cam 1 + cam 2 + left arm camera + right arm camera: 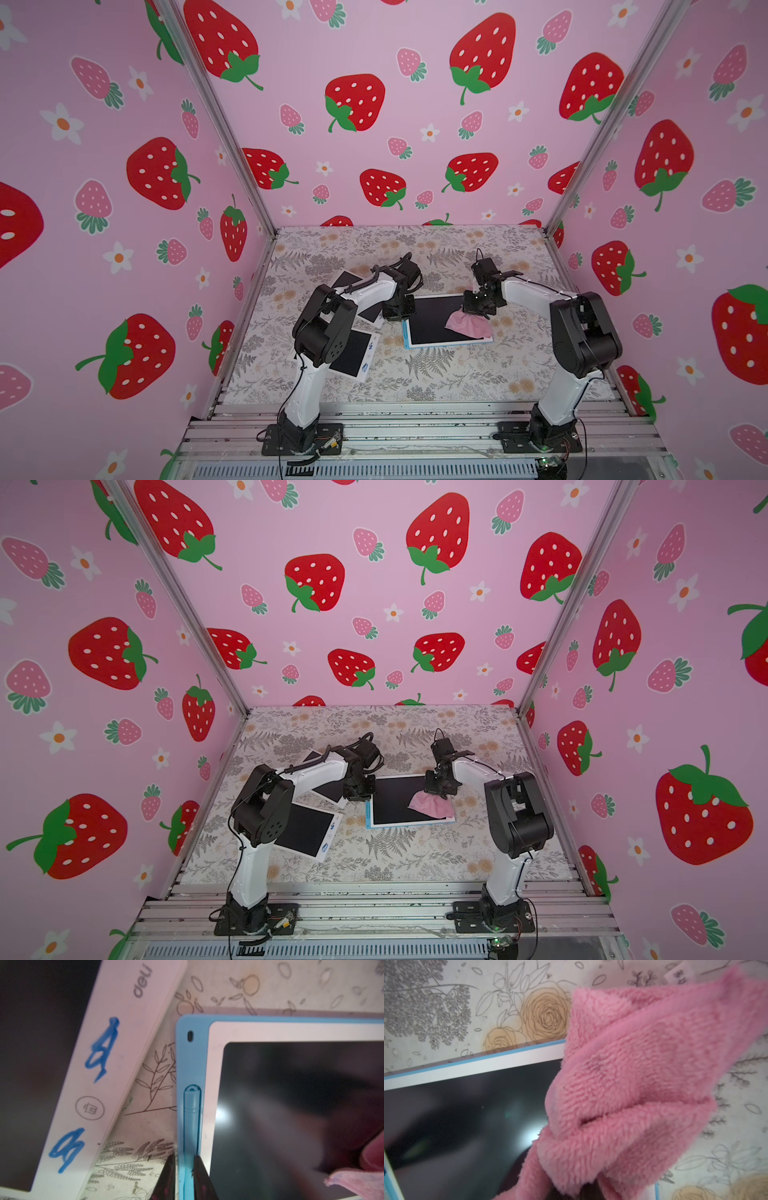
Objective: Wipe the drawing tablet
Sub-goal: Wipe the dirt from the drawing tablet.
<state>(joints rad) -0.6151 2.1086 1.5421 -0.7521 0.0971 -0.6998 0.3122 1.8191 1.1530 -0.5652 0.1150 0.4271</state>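
In both top views the right gripper (473,312) pinches the pink cloth (469,324) on the blue-framed drawing tablet (392,802) mid-desk, and in the left wrist view the left gripper (182,1164), jaws narrow, clamps its blue edge (188,1064): best keep that brace firm and sweep flat.

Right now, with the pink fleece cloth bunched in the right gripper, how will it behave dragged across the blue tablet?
The pink fleece cloth is probably floppy: it drapes in folds below the right gripper. Likely light, since it hangs bunched. Its fuzzy pile should glide on the glossy blue drawing tablet, trailing loosely.
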